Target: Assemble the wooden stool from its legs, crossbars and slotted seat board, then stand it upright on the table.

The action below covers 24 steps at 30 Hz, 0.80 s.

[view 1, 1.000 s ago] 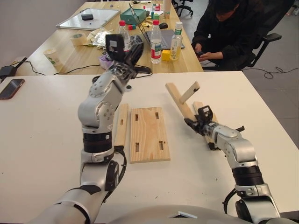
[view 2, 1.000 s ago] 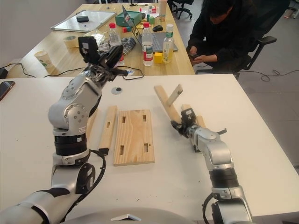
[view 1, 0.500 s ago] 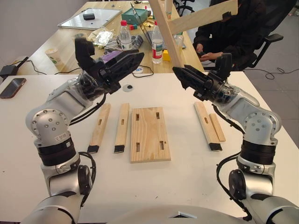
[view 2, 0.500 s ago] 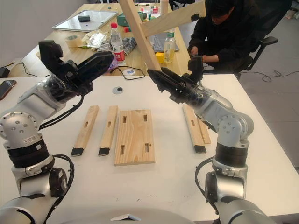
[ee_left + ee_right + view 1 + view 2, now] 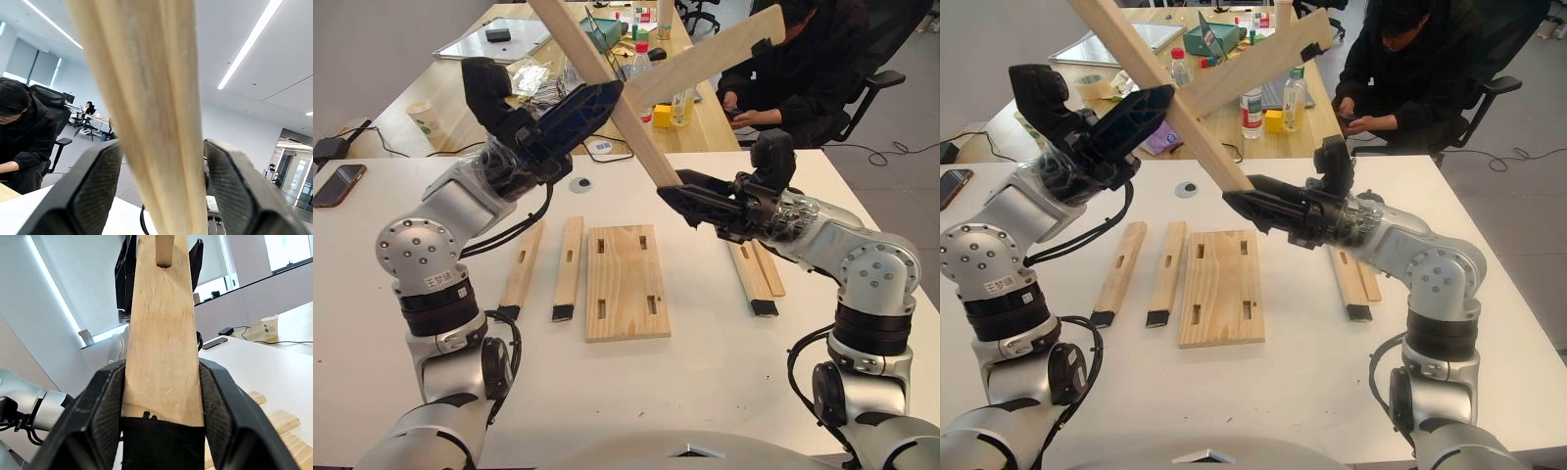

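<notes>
Pale wood is held in mid-air above a white table [image 5: 391, 294]. A long pale wooden stool leg [image 5: 570, 44] slants up toward the robot's left. A flat wooden crossbar [image 5: 705, 59] juts from it up toward the right, so the two form a T.

The right gripper [image 5: 674, 189] is clamped on the leg's lower, black-capped end, with its black pads [image 5: 105, 416] pressed to either face. The left gripper [image 5: 605, 96] pinches the same leg higher up, just beside where the crossbar meets it, with the wood held close between its two fingers [image 5: 93, 191].

Flat on the table below lies a rectangular light-wood seat board with four slots [image 5: 626, 284]. To the robot's left of it, an outer slotted leg with a black foot [image 5: 521, 266] and an inner slotted leg [image 5: 570, 264] lie side by side, apart from the board. To the board's right lie another black-footed leg [image 5: 746, 269] and a short plain wooden bar [image 5: 770, 266], which touch each other.
</notes>
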{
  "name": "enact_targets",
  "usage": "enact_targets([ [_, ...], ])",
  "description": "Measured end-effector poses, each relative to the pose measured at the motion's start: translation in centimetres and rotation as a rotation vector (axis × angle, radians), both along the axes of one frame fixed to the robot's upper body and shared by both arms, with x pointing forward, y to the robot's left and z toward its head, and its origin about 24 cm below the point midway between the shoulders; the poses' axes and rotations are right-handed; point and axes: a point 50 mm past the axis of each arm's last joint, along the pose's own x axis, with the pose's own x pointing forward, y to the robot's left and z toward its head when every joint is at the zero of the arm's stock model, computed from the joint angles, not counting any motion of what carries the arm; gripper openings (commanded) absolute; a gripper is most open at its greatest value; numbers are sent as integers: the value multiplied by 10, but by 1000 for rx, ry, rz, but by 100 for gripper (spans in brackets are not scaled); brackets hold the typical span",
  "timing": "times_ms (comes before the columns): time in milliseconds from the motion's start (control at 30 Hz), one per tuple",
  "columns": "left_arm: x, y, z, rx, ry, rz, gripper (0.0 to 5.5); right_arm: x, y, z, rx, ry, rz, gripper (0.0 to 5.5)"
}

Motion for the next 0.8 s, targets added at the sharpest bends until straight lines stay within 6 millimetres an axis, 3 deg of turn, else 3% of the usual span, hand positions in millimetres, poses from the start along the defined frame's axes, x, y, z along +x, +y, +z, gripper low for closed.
enact_targets([
  [167, -1, -1, 1, -32, 17, -14, 224, -2, 1, -3, -3, 9, 16, 204],
  [333, -2, -1, 1, -56, 28, -34, 214, -2, 2, -3, 2, 2, 25, 204],
  [500, 1, 3, 5, -97, 5, 21, 206, -1, 0, -6, -50, 0, 6, 313],
  [633, 6, 13, 5, -141, 3, 71, 204, -3, 4, -15, -101, -2, 12, 362],
  [733, 7, 30, 8, -146, -61, 156, 203, -5, 3, -36, -265, -20, 1, 419],
  [800, 4, 39, -1, -96, -88, 166, 203, -4, 2, -53, -389, -53, -17, 439],
])
